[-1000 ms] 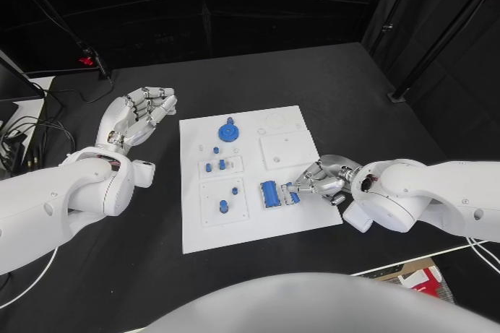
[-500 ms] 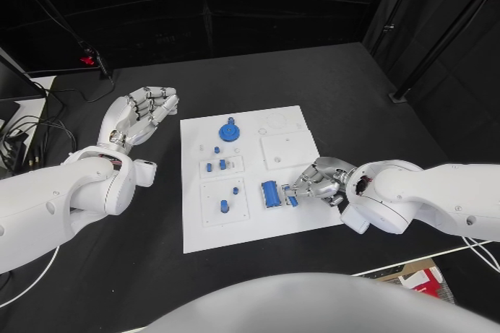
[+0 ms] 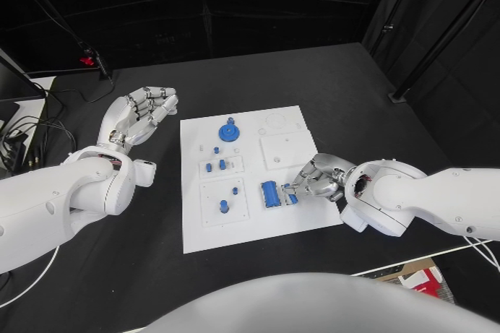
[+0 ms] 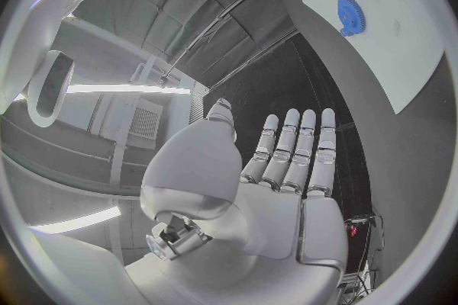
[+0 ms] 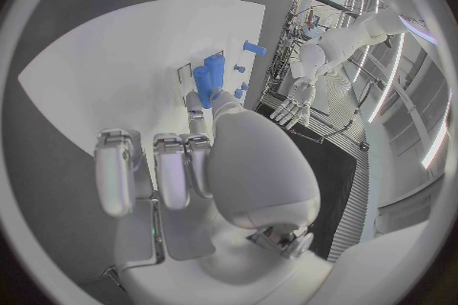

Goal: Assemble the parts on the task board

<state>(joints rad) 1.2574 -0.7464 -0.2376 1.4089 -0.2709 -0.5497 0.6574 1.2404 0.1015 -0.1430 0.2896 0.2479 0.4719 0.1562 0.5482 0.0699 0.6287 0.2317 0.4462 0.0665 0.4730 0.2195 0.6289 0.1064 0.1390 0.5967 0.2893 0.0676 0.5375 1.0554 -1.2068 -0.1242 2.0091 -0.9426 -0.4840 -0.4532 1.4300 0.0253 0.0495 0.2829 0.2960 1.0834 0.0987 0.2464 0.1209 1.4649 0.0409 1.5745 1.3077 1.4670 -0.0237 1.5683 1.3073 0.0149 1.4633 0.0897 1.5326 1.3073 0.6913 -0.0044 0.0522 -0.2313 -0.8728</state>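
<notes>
Seeing our right robot hand (image 3: 318, 180) low right of centre, fingers touching the blue parts (image 3: 272, 193) on the board (image 3: 273, 227), grasp unclear to us, left robot hand (image 3: 141, 114) upper left, released, flat over the worktop (image 3: 344, 94).

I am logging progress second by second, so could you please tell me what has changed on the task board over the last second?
The right hand has crept slightly further over the task board, its fingers staying at the long blue parts by the board's right edge; whether it grips one cannot be told. The left hand stayed open beside the board, and the blue gear and small parts have not moved.
</notes>
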